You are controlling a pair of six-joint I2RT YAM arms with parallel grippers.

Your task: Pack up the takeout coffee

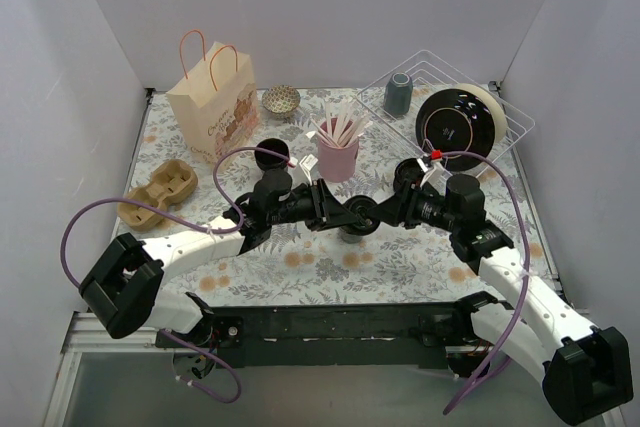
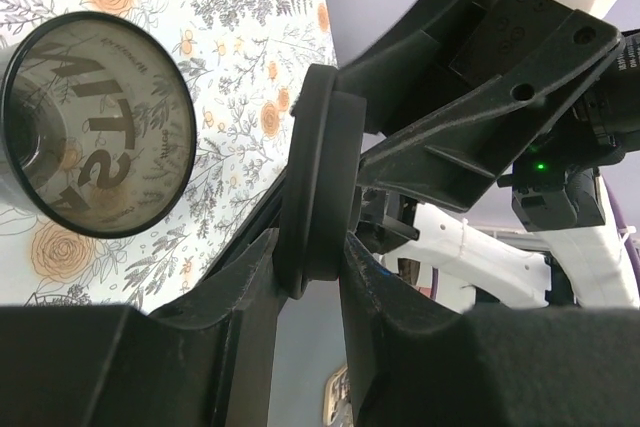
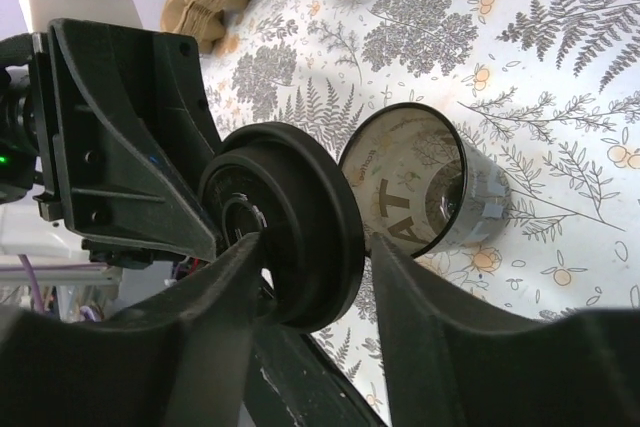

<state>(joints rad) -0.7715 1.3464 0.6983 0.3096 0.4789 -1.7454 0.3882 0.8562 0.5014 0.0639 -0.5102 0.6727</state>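
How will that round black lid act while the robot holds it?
The lid looks thick and plastic, so it is probably light and only a bit bendy. The left gripper pinches only its lower edge, so the smooth surface might slip. Being round, it could roll if dropped onto the table.

Raised black lid [image 3: 290, 237] between right hand [image 3: 315, 247] fingers; open cup [image 3: 425, 187] beside.

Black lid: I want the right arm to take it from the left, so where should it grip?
Best grip the black lid by its round rim opposite the left gripper, jaws spanning the thickness, coming in edge-on. The left gripper holds it on edge, pinching both faces near one edge, so the opposite rim is free. The right gripper straddles its thickness there.
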